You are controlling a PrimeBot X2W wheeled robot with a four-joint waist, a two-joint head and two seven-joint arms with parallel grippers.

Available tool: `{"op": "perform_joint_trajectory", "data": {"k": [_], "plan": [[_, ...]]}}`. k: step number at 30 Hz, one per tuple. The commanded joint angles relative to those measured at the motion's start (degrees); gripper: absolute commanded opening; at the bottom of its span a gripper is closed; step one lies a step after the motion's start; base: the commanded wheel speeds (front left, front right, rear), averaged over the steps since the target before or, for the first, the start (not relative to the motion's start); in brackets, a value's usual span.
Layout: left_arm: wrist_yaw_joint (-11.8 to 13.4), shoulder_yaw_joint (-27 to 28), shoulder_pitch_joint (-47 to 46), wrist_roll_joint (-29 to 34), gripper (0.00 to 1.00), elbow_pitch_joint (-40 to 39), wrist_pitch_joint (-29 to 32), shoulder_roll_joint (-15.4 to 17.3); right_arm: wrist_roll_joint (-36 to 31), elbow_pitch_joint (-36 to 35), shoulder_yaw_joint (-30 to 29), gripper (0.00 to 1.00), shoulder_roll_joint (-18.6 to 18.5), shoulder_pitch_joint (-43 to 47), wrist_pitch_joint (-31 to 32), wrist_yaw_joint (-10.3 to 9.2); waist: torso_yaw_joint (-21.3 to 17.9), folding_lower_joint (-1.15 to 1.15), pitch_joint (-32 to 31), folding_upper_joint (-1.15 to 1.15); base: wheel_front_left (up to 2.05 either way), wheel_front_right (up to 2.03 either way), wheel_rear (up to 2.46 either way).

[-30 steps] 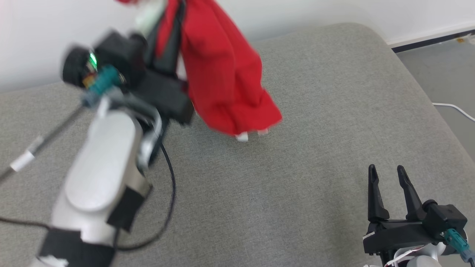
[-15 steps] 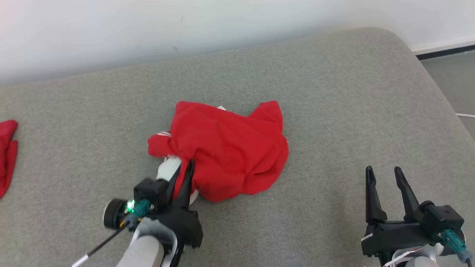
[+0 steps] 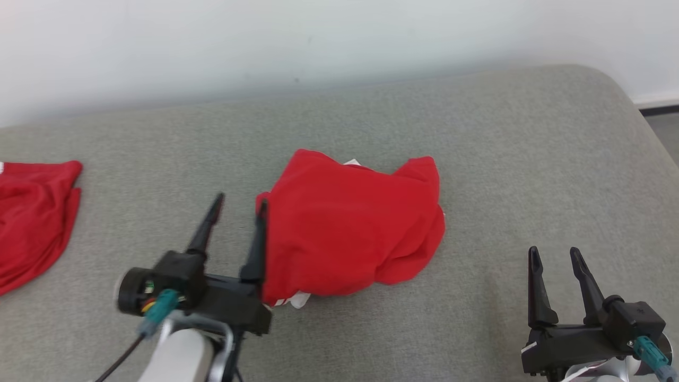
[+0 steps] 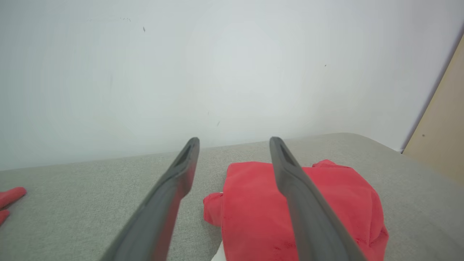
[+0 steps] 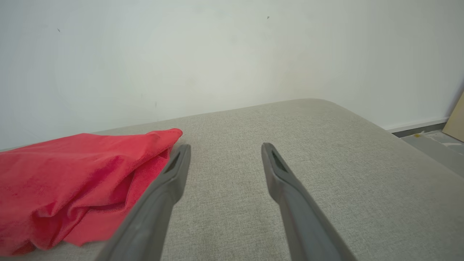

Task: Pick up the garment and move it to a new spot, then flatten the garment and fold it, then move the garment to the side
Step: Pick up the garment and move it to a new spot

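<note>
While the red garment (image 3: 350, 228) lies bunched on the grey cushion (image 3: 504, 159), the left jaws beside it and the right jaws are spread wide; each should pinch an edge and pull gently.

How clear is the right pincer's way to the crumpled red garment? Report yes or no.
Probably yes: the right pincer stands open, only bare grey cushion lies between it and the red garment, and the left pincer sits at the garment's other side.

Two heaps on the grey cushion (image 3: 477, 132).
Crumpled red garment (image 3: 350, 233) dead centre, second red cloth (image 3: 32, 212) out at nine o'clock.
</note>
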Motion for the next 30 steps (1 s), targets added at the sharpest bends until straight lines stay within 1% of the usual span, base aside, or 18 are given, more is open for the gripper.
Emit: {"op": "perform_joint_trajectory", "data": {"k": [1,7,11,16,21,25,30], "plan": [[0.5,1.6,1.9,0.9,1.00,-2.0,-0.2,0.8,-0.6,-0.1,-0.2,1.00,-0.1,0.8,-0.3,-0.14,1.6,0.00,-1.3,0.00,0.00,0.00,0.00],[0.8,7.3,6.8,2.5,1.00,-6.8,-0.3,2.6,-1.2,-0.4,-0.3,1.00,-0.1,1.8,-0.2,-0.14,4.1,0.00,-3.0,0.00,0.00,0.00,0.00],[0.5,10.9,10.6,3.2,1.00,-9.3,-0.3,3.3,-1.7,-0.8,-0.4,1.00,-0.1,2.4,0.2,-0.14,5.5,0.00,-4.2,0.00,0.00,0.00,0.00],[0.0,15.3,16.0,4.7,1.00,-12.7,-0.3,2.6,-2.0,-1.7,-0.5,1.00,-0.1,3.3,1.0,-0.14,7.0,0.00,-5.4,0.00,0.00,0.00,0.00],[-0.8,18.0,20.2,6.0,1.00,-14.4,-0.3,1.4,-2.0,-2.1,-0.5,1.00,-0.1,3.9,1.2,-0.14,7.4,0.00,-5.7,0.00,0.00,0.00,0.00],[-2.2,19.4,23.5,7.0,1.00,-14.7,-0.3,0.1,-1.9,-2.5,-0.4,1.00,-0.1,4.7,1.7,-0.14,7.6,0.00,-5.9,0.00,0.00,0.00,0.00],[-3.8,20.4,25.3,8.7,1.00,-14.1,-0.3,-1.4,-2.1,-2.6,-0.3,1.00,-0.1,5.3,1.8,-0.14,7.6,0.00,-5.9,0.00,0.00,0.00,0.00]]}}
